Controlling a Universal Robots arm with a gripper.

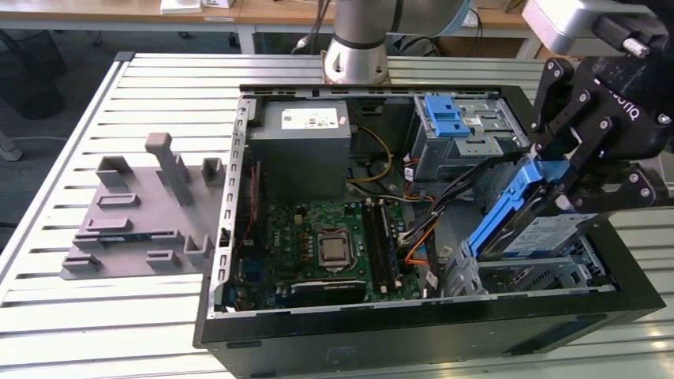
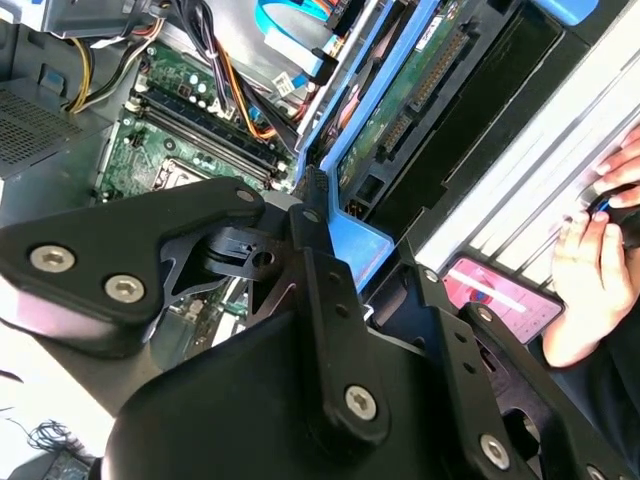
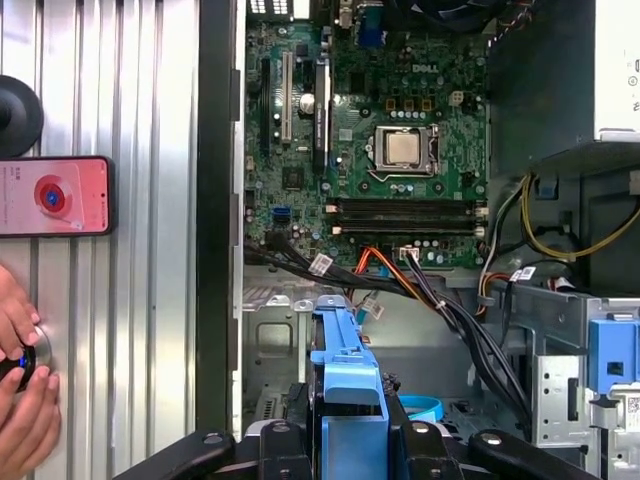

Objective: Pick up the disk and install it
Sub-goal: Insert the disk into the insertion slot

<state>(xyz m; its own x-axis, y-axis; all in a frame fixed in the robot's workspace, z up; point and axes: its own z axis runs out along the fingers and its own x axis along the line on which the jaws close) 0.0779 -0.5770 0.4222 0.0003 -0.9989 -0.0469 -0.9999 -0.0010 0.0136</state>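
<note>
Gripper jaws closed on the disk by its blue frame. Disk tilted, lower end seemingly inside the case at its near corner, exterior view's right. Stiff, dense, likely shock-sensitive: frame edges suit gripping, not the bare circuit board.

In the exterior view the gripper runs off the right edge. Its dark links cover the upper end of the disk it clamps, and the disk's lower end is out of sight inside the metal cage. The arm is cut off at the top edge. In the first wrist view a person's hands and a phone on the surface are cropped at the picture's edge. What the hands hold is too small to tell.
</note>
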